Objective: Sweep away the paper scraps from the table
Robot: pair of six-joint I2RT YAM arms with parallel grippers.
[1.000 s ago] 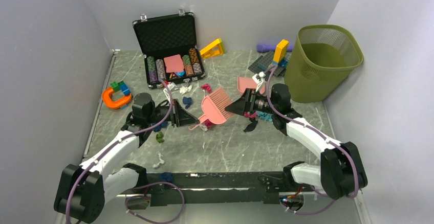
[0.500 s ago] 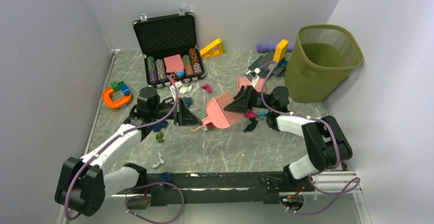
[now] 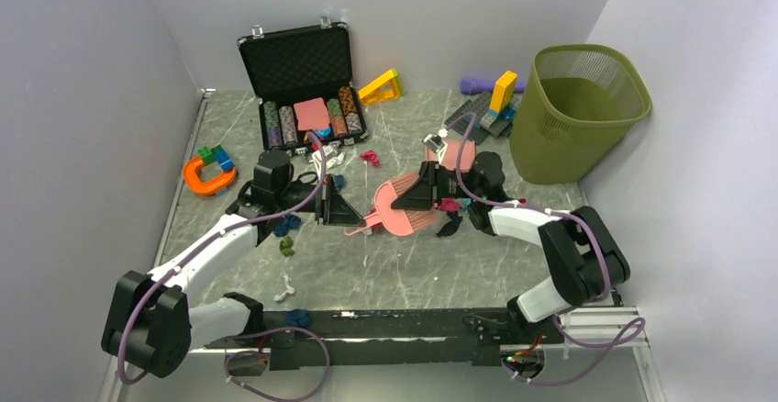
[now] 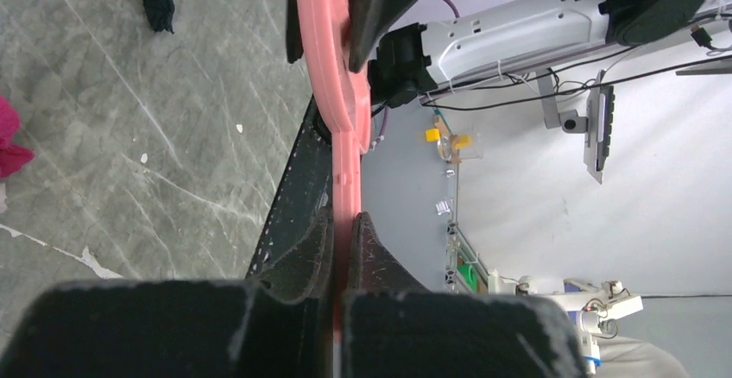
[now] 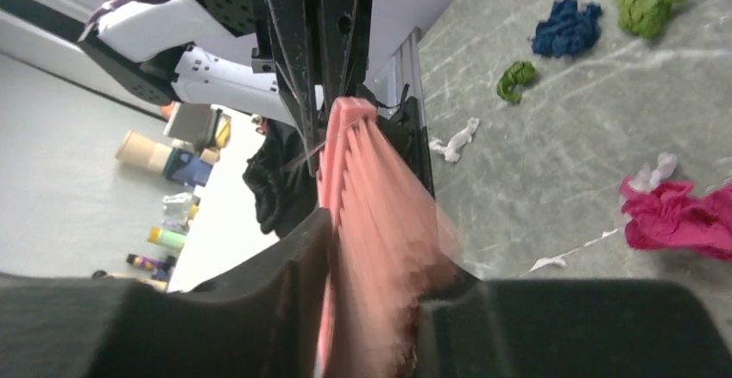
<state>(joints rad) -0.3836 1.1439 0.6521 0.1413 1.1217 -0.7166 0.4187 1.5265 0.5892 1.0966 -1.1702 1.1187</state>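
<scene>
The left jaws are clenched on the thin handle of a pink brush (image 3: 396, 207), which is held well above the middle of the grey-green marbled surface (image 3: 413, 269). The left wrist view shows the handle (image 4: 343, 179) pinched flat between the two black fingers (image 4: 298, 261) and running straight out toward the other arm. The right jaws meet the brush from the opposite side and grasp its bristle end: in the right wrist view the pink bristles (image 5: 380, 214), blurred, fill the gap and press against both fingers. The paper scraps lie scattered on the surface around the brush. Just right of the bristles, under the right wrist, sit a magenta wad (image 3: 449, 206), a teal wad (image 3: 471, 206) and a black wad (image 3: 450, 227). Behind the brush lie a second magenta wad (image 3: 370, 157), a white wad (image 3: 332, 159) and a navy wad (image 3: 337, 182). By the left arm are another navy wad (image 3: 287, 224) and a green wad (image 3: 287, 247), with a white scrap (image 3: 286, 286) nearer the bases and a blue wad (image 3: 295, 316) right by the base rail. At the far edge stands an open black case (image 3: 298, 62) holding poker chips (image 3: 275, 125). To its right is a green mesh bin (image 3: 578, 113), and an orange horseshoe piece (image 3: 204, 180) lies near the left wall.
</scene>
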